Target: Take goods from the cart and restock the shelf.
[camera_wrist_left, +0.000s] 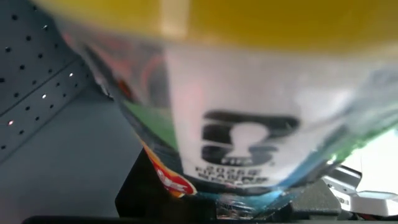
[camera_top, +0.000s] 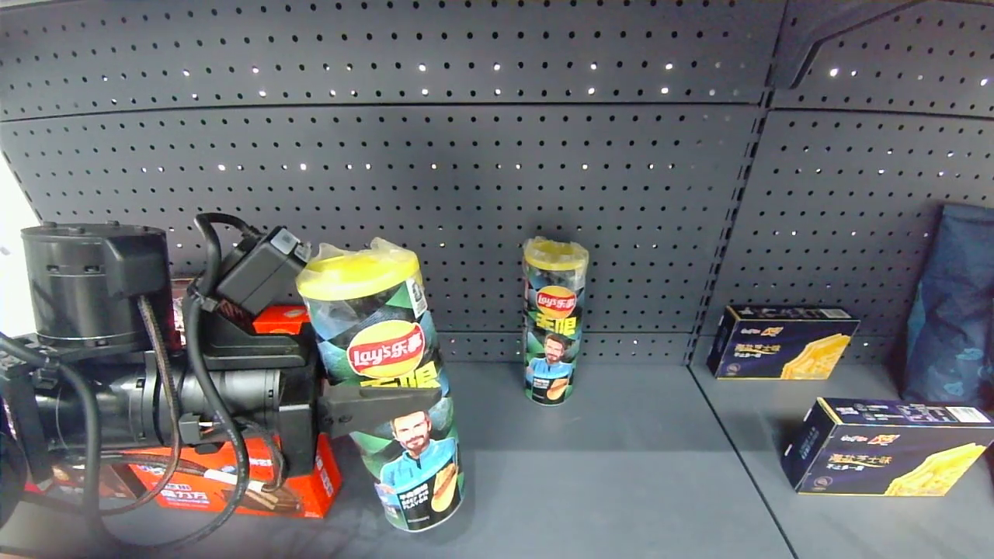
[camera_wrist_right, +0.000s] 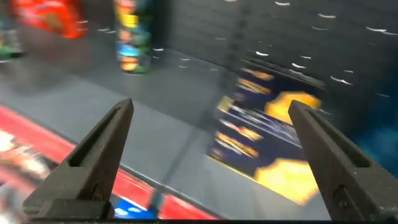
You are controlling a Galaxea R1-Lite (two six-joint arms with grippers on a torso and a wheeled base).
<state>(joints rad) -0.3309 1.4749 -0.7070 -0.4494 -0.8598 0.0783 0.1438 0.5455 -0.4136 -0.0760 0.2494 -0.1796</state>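
Note:
In the head view my left gripper (camera_top: 388,397) is shut on a chips can (camera_top: 384,373) with a yellow lid, holding it at mid-height over the left part of the grey shelf (camera_top: 621,481). The can leans slightly, with its base at or just above the shelf board. In the left wrist view the same can (camera_wrist_left: 249,124) is very close. A second, matching can (camera_top: 554,322) stands upright at the back by the pegboard. My right gripper (camera_wrist_right: 211,155) is open with nothing between its fingers, in front of the shelf edge, facing a dark blue box (camera_wrist_right: 273,137).
Orange boxes (camera_top: 233,481) lie at the shelf's left, behind and under my left arm. Two dark blue boxes (camera_top: 784,341) (camera_top: 885,446) and a blue bag (camera_top: 955,310) occupy the right bay. Bare shelf lies between the two cans. A red strip (camera_wrist_right: 37,130) lines the shelf's front edge.

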